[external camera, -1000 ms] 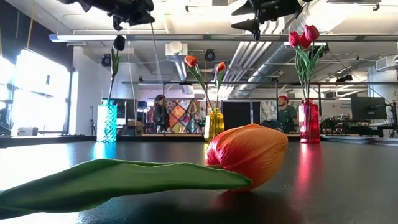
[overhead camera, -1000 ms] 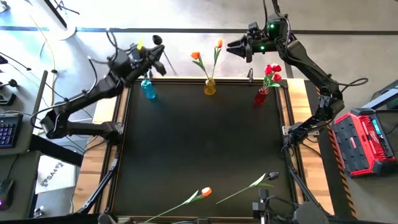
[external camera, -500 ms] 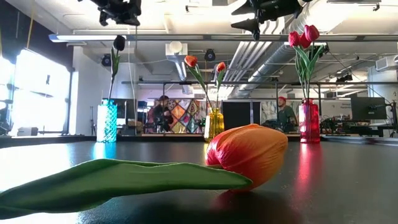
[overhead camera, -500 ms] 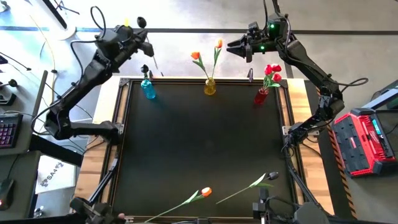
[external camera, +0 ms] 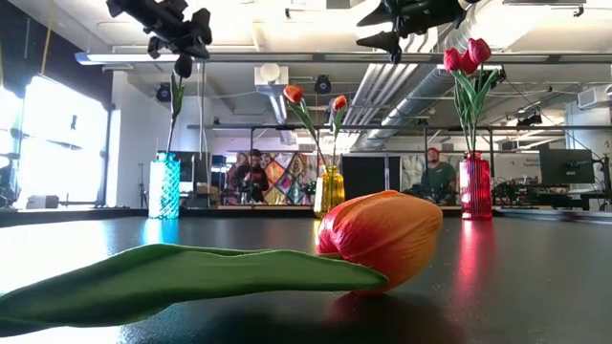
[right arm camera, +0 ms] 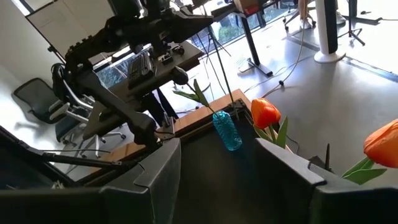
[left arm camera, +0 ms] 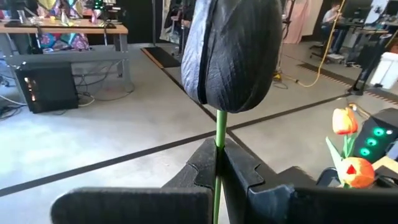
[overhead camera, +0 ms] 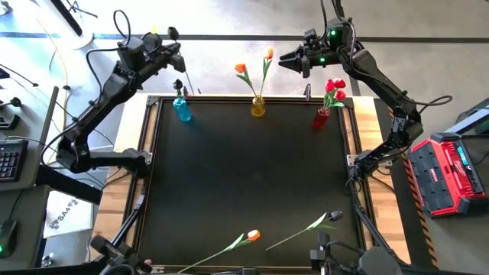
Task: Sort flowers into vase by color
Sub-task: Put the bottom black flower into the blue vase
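— left gripper (overhead camera: 174, 47)?
— up at 11 o'clock, past the table (overhead camera: 244, 191) edge, above the blue vase (overhead camera: 182, 109). fingers (left arm camera: 245, 171) pinched on the stem of a black tulip (left arm camera: 230, 53), head just clear of the tips.
— blue vase?
— at 11 o'clock on the far edge, already with one black tulip (overhead camera: 178, 85) in it.
— right gripper (overhead camera: 284, 59)?
— high at 1 o'clock, between the yellow vase (overhead camera: 258, 106) and the red vase (overhead camera: 321, 117). fingers (right arm camera: 286, 165) partly open, holding nothing.
— other flowers?
— two orange tulips (overhead camera: 241, 69) in the yellow vase at 12, red tulips (overhead camera: 335, 86) in the red vase at 1.
— loose ones?
— lying flat at 6 o'clock: an orange tulip (overhead camera: 251, 236), and just beside it toward 5 a dark-headed tulip (overhead camera: 335, 217).
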{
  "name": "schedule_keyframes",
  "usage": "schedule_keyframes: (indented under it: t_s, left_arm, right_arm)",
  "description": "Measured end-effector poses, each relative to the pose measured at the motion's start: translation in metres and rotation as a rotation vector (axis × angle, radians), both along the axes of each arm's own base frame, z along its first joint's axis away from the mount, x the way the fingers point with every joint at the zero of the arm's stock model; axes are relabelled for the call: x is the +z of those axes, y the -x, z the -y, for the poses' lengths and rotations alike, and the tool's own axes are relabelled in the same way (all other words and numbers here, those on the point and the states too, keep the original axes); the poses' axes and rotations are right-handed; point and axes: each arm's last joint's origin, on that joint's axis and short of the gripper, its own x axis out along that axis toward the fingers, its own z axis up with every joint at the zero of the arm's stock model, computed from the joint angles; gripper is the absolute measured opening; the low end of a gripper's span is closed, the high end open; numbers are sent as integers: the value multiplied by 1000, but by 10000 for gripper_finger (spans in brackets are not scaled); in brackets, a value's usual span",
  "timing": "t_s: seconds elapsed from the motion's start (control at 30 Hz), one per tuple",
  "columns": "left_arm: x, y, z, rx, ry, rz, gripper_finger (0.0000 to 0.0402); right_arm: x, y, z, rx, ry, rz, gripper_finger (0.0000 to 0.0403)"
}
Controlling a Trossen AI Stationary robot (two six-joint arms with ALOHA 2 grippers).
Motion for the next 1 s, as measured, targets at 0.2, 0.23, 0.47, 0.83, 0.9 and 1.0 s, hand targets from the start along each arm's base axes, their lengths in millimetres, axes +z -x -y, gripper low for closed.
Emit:
schedule_keyframes:
  t_s: [0.2, 0.23, 0.47, 0.83, 0.9, 1.0]
  left_arm:
    - [-2, 2, 3, -27, 30, -8, 0]
    - [-3, 2, 3, -38, 39, -11, 0]
    - [-11, 3, 3, -32, 96, -82, 0]
    - [7, 36, 24, 35, 28, -94, 0]
    - [7, 39, 28, 36, 38, -97, 0]
    - [8, 40, 31, 18, 47, -83, 0]
  right_arm:
    - [0, 0, 0, -1, 10, -1, 190]
    - [0, 0, 0, -2, 10, -1, 190]
    - [1, 1, 1, -4, 35, 2, 190]
    - [1, 1, 2, -25, 40, -4, 190]
    - [1, 1, 3, -40, 47, -5, 190]
    - [3, 1, 4, -61, 67, 2, 190]
